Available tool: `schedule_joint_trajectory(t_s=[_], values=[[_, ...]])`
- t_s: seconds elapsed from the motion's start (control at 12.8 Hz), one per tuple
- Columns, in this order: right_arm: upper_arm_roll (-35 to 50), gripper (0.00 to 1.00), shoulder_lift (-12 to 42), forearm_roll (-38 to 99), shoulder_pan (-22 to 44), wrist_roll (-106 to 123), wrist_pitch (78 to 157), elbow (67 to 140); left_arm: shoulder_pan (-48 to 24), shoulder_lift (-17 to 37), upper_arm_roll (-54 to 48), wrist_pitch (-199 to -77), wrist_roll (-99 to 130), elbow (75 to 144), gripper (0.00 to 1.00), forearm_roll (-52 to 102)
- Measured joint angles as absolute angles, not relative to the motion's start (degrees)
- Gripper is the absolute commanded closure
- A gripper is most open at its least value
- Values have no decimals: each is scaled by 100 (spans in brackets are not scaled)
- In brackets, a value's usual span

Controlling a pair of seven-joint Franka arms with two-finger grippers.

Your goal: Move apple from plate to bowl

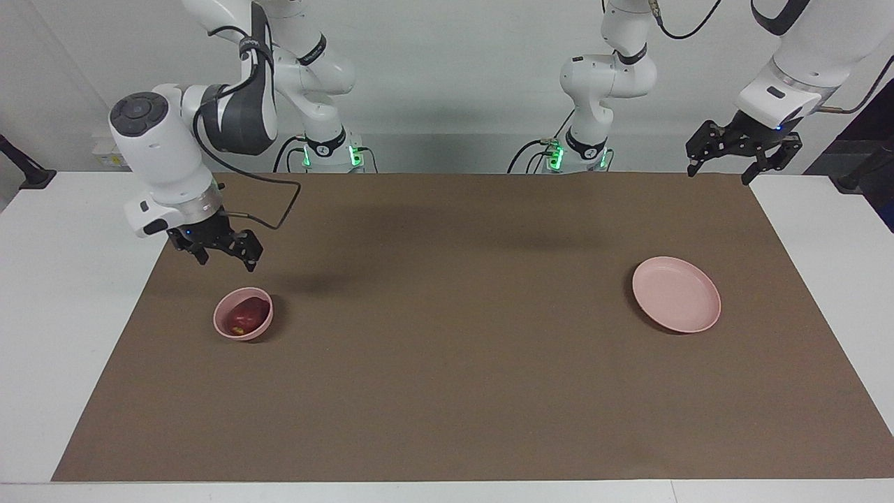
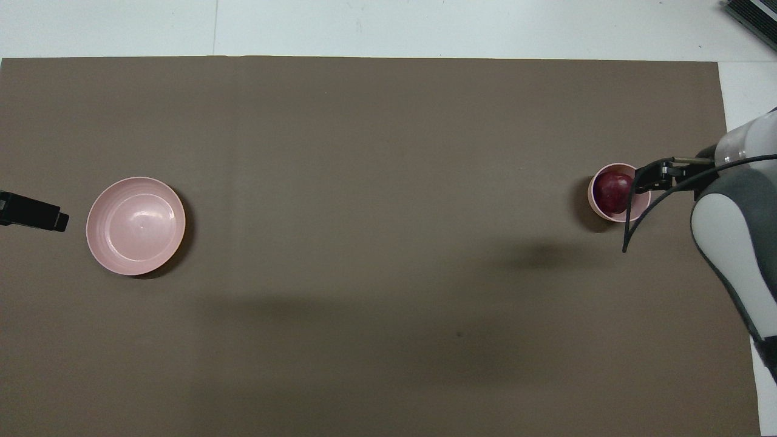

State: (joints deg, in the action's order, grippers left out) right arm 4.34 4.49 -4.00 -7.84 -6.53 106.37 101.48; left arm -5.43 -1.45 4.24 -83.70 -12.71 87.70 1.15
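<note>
I have the small dark red apple (image 1: 245, 316) resting in the deep pale pink bowl (image 1: 242, 333). My right end effector (image 1: 222, 253) hangs above it, spread wide, apparently empty; I'd lift straight clear, avoiding the rim. The left end effector (image 1: 721, 168) waits, wide.

The apple (image 1: 244, 316) lies inside the bowl (image 1: 225, 327), which stands on the brown mat (image 1: 447, 391) toward the right arm's end of the table. The right gripper (image 1: 222, 254) hangs in the air with its fingers apart and holding nothing, above the bowl. The plate (image 1: 676, 293) sits bare toward the left arm's end, well apart from the bowl, and the left gripper (image 1: 719, 168) waits open high above that end of the mat.
</note>
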Motion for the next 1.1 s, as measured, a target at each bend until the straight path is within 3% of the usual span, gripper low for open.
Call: schedule_joint_trajectory(t_s=[0.39,0.71,1.1], values=[[559,0,-332,-192,-780,-631,9617,10024,-543,-145,424,-8370,-1271,8770,0,115],[567,0,-181,-113,-782,-631,8831,9355,-543,-146,424,-8370,-1271,8770,0,115],[574,0,85,-115,-745,-576,8686,8979,-543,-146,424,-8370,-1271,8770,0,115]])
